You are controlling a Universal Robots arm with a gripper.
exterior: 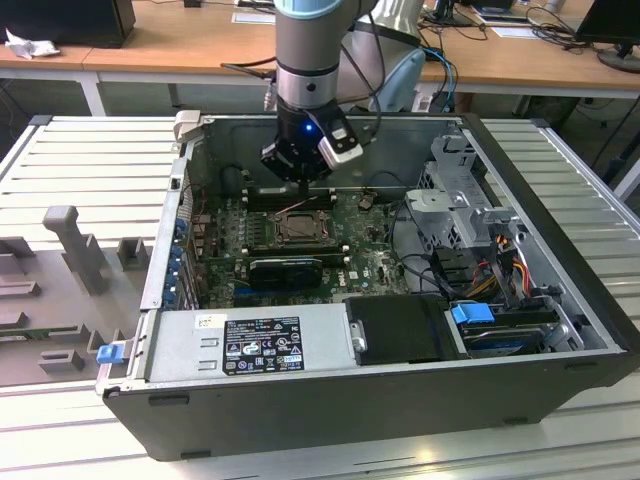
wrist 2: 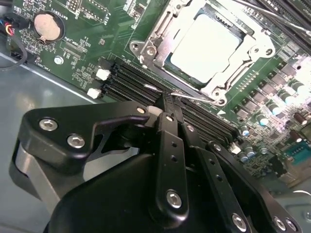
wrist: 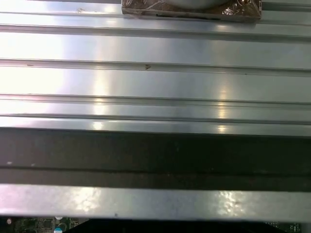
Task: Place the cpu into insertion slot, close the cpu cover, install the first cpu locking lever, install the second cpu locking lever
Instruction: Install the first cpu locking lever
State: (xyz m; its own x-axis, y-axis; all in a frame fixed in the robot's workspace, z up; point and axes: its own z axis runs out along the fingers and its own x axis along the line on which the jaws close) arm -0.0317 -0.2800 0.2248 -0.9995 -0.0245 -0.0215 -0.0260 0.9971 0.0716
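Observation:
The cpu lies flat in the insertion slot, its pale silvery top showing through the window of the cpu cover, which is folded down over it. A thin metal locking lever runs along the socket's edge nearest the gripper. My gripper is shut with nothing in it, and its tip is right at that lever, between the socket and the black memory slots. In the exterior view the gripper hangs inside the open computer case just behind the socket.
A coin battery sits on the green board away from the socket. The case holds a power supply at the front, a black card, a drive cage and cables at the exterior view's right. The case stands on a ribbed metal table.

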